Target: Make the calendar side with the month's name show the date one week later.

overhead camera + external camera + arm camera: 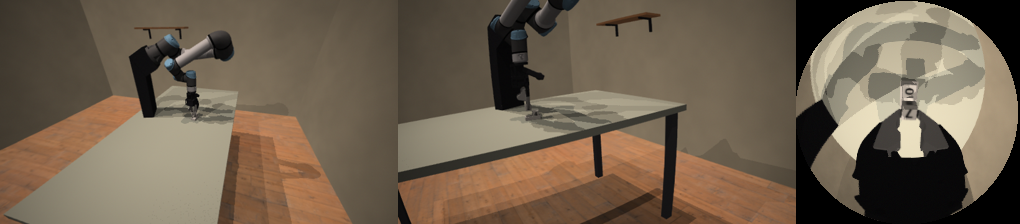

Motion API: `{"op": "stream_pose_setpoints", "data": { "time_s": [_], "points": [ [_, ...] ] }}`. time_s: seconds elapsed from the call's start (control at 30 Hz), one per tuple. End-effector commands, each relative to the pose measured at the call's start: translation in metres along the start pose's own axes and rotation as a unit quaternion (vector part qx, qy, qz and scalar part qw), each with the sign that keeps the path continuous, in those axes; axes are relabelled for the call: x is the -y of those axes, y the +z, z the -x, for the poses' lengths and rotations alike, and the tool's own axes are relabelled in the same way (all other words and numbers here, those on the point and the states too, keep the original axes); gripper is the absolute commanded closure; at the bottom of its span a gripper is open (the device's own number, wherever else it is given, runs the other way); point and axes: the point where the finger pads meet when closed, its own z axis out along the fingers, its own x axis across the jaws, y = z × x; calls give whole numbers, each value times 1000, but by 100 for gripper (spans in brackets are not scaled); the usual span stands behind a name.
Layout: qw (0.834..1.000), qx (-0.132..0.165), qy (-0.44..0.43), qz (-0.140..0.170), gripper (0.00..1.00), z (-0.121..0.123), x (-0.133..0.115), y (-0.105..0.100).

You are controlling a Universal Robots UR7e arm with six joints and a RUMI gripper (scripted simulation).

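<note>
The small grey calendar tray sits on the table near the arm's base, and it also shows in the top view. My gripper points straight down over it and is shut on a white number cube whose top face reads like a 7. The second cube lies just beyond it in line, with digits like 0 and 1 on its faces. In the top and exterior views the gripper stands right at the tray. I cannot tell whether the held cube rests in the tray or hangs slightly above it. The month name is not readable.
The black arm pedestal stands close behind the tray on the table. A wooden wall shelf hangs high on the back wall. The table's far edge lies to the right of the tray.
</note>
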Motion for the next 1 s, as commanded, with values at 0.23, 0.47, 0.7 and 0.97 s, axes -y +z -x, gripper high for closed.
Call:
{"op": "stream_pose_setpoints", "data": {
  "time_s": [0.23, 0.47, 0.7, 0.97],
  "points": [
    [1000, 2, -1, -1, 90, 0, 0, -53],
    [1000, 2, -1, -2, 90, 0, 0, -62],
    [1000, 2, -1, -2, 90, 0, 0, -65],
    [1000, 1, -2, -1, 90, -1, 0, -65]
  ]
}}
